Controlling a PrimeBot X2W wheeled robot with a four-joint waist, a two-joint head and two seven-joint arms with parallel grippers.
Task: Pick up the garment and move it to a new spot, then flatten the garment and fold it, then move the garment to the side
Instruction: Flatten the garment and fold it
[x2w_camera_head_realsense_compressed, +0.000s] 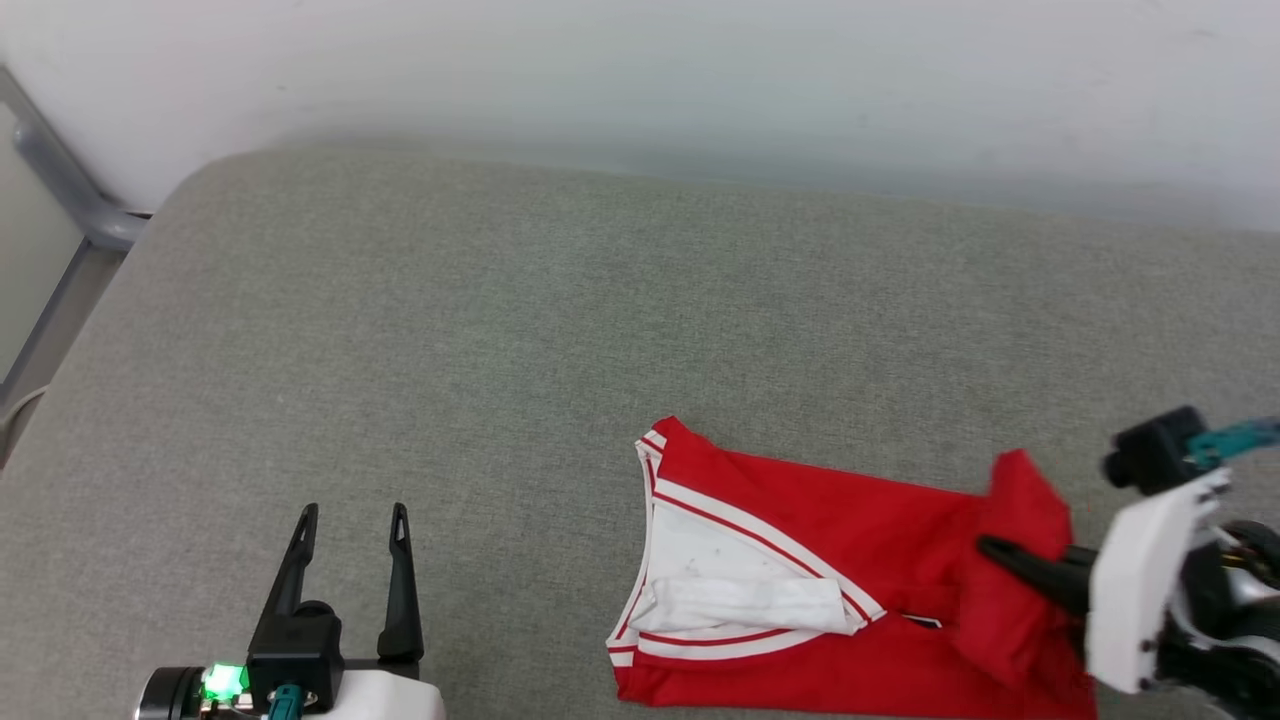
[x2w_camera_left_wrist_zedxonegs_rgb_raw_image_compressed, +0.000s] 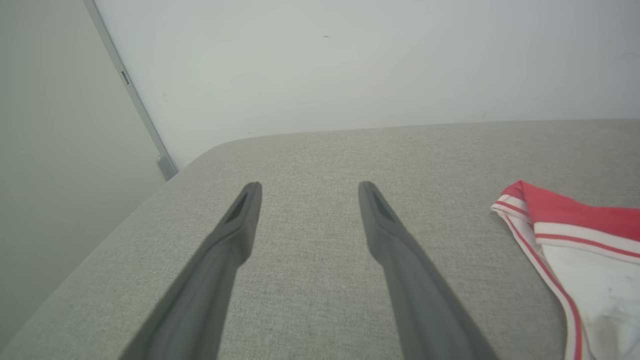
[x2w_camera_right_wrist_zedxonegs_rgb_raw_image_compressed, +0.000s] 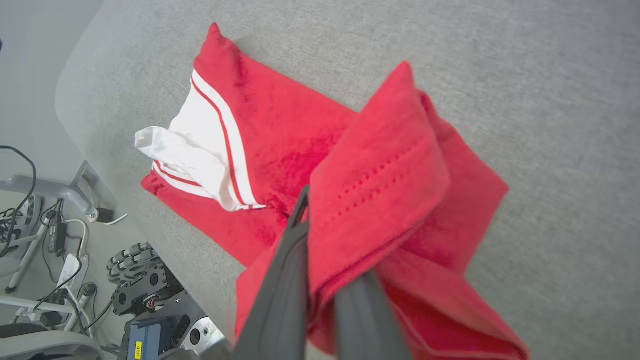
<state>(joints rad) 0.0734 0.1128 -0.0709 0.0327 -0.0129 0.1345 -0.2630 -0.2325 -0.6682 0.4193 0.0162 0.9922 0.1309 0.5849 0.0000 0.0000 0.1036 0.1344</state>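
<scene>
Garment (x2w_camera_head_realsense_compressed: 860, 520): red jersey tee lying on the grey upholstered surface (x2w_camera_head_realsense_compressed: 500, 330), near its front edge, on the robot's right; partly folded, rumpled; white sleeve (x2w_camera_head_realsense_compressed: 720, 590) with red-striped trim turned up at the end nearer the left arm; lettering not visible.

Right gripper (x2w_camera_head_realsense_compressed: 990, 548): fingers (x2w_camera_right_wrist_zedxonegs_rgb_raw_image_compressed: 285, 280) together, clamped on a raised fold of red cloth at the garment's right end; the fold stands up off the surface and drapes over one finger, the rest of the cloth lying flat.

Left gripper (x2w_camera_head_realsense_compressed: 355, 515): fingers (x2w_camera_left_wrist_zedxonegs_rgb_raw_image_compressed: 235, 235) wide apart, nothing between them; low over bare grey fabric, well apart from the garment.

Surroundings: pale wall (x2w_camera_head_realsense_compressed: 700, 70) behind the surface; grey metal frame (x2w_camera_head_realsense_compressed: 60, 180) at the far left corner; cables (x2w_camera_right_wrist_zedxonegs_rgb_raw_image_compressed: 55, 235) on the floor beside the surface.
</scene>
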